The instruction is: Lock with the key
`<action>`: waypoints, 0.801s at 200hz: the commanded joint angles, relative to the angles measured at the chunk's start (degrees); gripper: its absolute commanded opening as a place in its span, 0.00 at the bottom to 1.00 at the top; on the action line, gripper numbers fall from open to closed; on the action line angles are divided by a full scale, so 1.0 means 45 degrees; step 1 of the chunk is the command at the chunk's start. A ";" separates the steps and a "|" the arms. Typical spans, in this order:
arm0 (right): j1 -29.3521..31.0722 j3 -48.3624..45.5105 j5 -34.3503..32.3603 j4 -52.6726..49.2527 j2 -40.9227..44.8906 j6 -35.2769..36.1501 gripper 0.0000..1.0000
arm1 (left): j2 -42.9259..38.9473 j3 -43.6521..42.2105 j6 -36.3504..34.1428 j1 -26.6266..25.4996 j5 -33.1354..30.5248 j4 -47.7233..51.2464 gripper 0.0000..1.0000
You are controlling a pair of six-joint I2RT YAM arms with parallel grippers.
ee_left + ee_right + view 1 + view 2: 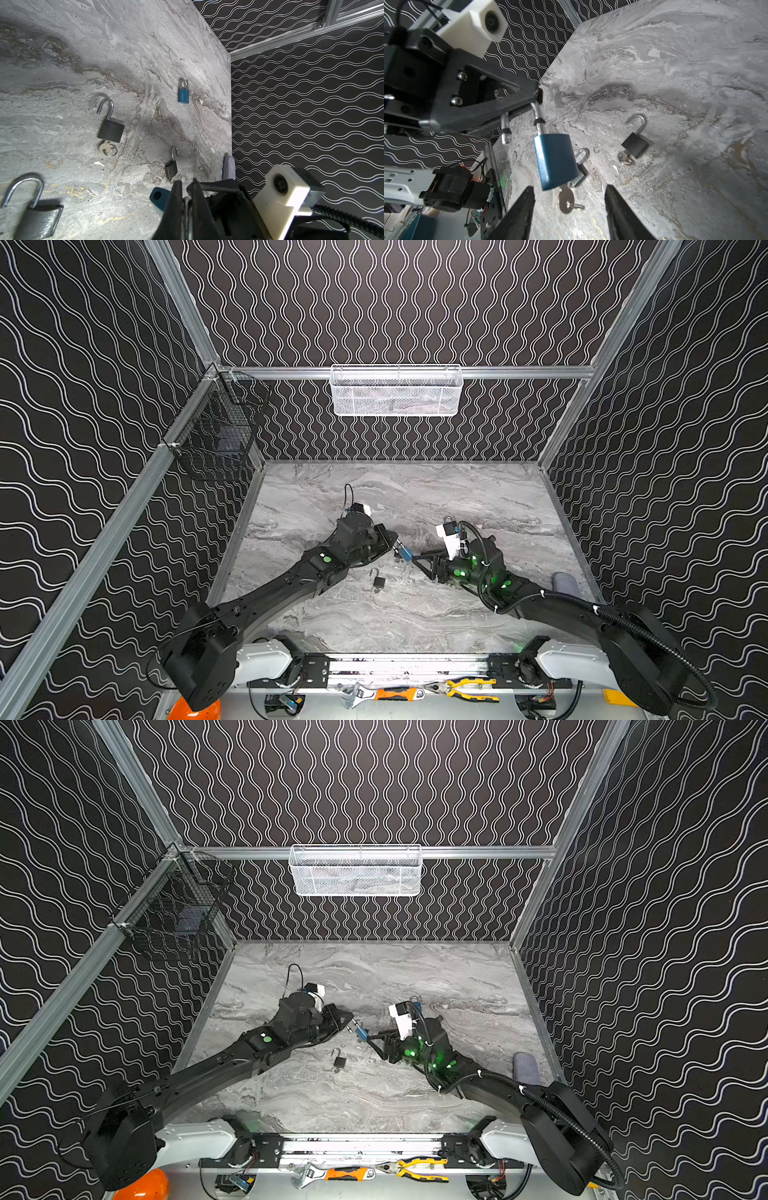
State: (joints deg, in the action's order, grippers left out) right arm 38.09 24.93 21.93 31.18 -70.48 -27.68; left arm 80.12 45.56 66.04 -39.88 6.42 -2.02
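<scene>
Left end effector (537,97) is clamped shut on the shackle of the blue padlock (555,160), which is hung above the tabletop (675,62). The key (566,199) is seen seated in the padlock's underside only in the right wrist view; in both top views it is too small to be made out. A second blue padlock (183,93), shackle closed, is shown flat in the left wrist view, not the right; its white print can't be read. Right end effector (569,187) is held part open and empty, with fingers either side of the key, not touching.
</scene>
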 commanded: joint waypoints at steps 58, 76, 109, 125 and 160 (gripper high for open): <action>0.0274 -0.0020 0.0277 0.1835 -0.0434 0.0357 0.56 | -0.0048 0.0038 0.0393 -0.0053 0.0030 -0.0965 0.00; 0.0568 0.0166 -0.0130 0.1502 -0.0432 0.0854 0.56 | -0.0126 0.0004 0.0422 -0.0051 0.0022 -0.1020 0.00; 0.0924 0.0321 -0.0661 0.1349 -0.0588 0.1267 0.55 | -0.0279 0.0028 0.0397 -0.0050 -0.0020 -0.0919 0.00; 0.1084 0.0439 -0.0816 0.1298 -0.0737 0.1417 0.55 | -0.0366 -0.0104 0.0468 -0.0052 -0.0031 -0.0975 0.00; 0.1288 0.0516 -0.1084 0.1289 -0.0886 0.1638 0.51 | -0.0398 -0.0142 0.0443 -0.0060 0.0058 -0.0940 0.00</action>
State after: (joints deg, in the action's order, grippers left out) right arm 43.59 27.11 18.70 35.51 -74.35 -21.67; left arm 78.48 44.71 67.48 -40.14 6.28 -2.90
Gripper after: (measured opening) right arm 0.523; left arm 0.095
